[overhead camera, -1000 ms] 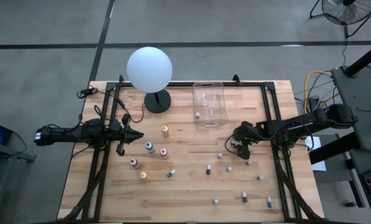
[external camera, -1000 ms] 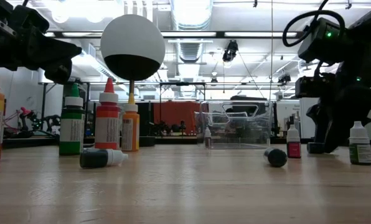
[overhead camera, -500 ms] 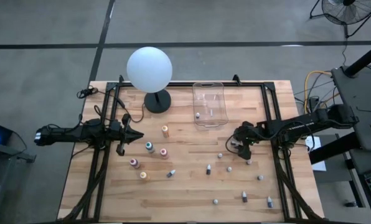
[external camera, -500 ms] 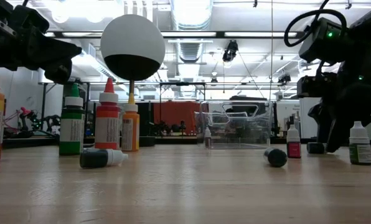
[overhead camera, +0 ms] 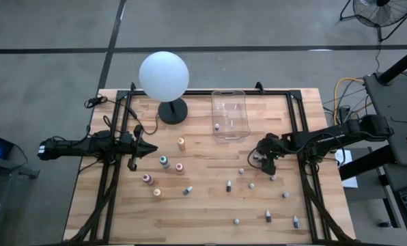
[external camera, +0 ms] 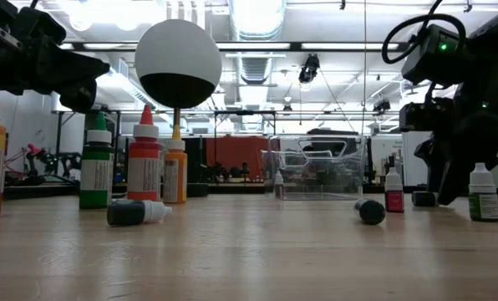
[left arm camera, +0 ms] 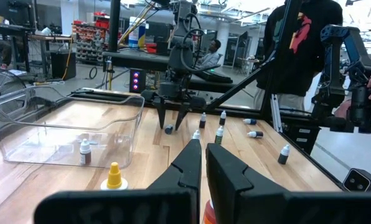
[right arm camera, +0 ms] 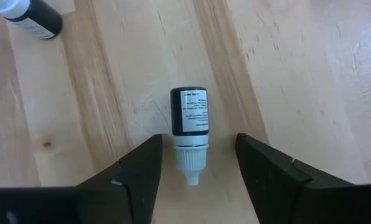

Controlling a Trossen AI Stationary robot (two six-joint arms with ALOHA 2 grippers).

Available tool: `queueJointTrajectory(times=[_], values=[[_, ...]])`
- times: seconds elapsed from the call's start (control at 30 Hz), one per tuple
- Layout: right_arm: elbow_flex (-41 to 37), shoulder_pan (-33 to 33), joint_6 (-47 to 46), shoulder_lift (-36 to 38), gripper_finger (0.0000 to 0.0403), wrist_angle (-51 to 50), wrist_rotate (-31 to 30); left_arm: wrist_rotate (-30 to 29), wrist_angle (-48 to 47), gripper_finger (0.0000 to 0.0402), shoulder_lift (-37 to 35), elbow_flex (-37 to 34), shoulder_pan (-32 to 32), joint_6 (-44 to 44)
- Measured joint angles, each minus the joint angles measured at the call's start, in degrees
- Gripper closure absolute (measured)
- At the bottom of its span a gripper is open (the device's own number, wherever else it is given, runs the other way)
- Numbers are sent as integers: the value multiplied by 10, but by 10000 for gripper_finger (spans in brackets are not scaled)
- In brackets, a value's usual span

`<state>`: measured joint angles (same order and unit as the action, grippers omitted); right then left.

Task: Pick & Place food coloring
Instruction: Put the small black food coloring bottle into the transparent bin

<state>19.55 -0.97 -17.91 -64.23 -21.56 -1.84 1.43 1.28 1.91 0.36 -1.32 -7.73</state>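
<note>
On the wooden surface, right of the clear bin, the right end effector stands released astride a small dark bottle with white label and white dropper cap lying flat, untouched, while the left end effector hovers clenched, empty.

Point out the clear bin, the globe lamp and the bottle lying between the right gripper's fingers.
clear bin [overhead camera: 239,102], high view, bare floor near its far end.
globe lamp [overhead camera: 164,75], high view, middle of the white globe.
lying bottle [right arm camera: 189,112], right wrist view, its dark labelled body.
</note>
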Motion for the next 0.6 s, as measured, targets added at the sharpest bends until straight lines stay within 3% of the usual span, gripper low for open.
queueJointTrajectory(times=[0.6], values=[[0,0,-27,1,342,-2,2,0,0,401,0,0,0,0]])
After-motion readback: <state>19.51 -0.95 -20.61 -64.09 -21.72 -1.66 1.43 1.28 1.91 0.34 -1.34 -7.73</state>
